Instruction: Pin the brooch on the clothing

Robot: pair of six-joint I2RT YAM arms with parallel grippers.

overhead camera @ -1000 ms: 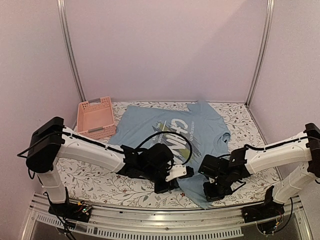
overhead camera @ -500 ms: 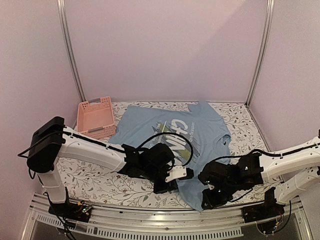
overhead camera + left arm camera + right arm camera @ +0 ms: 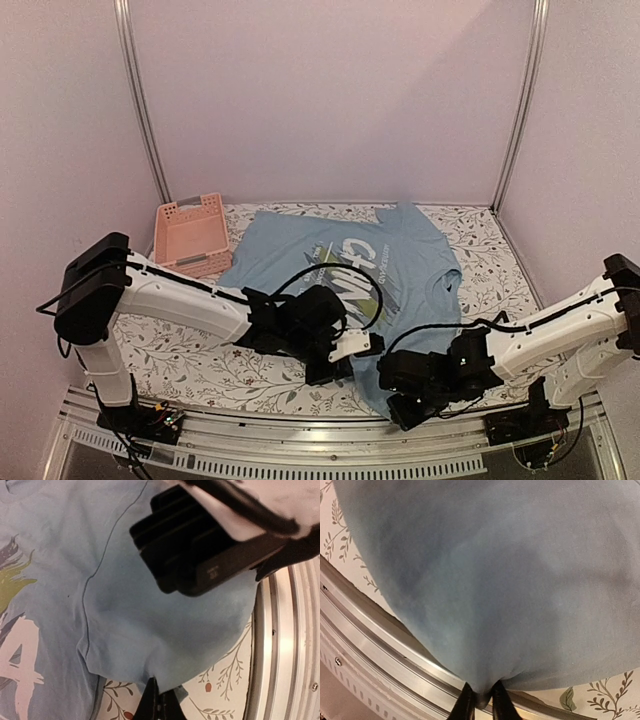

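Currently shirt (image 3: 380, 270) spans table (image 3: 200, 370) centre to near edge; looks soft, limp, light, bunches easily. Left gripper (image 3: 154, 702) and right gripper (image 3: 481, 699) each clamp its near hem. Brooch unseen. Best held by edges.

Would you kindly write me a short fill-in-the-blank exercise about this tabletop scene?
The light blue fabric T-shirt lies on a ___-patterned table cover. The pink perforated plastic basket sits at the table's far ___ corner. The left gripper and right gripper are each ___ on the T-shirt's edge.
Missing: floral; left; shut.
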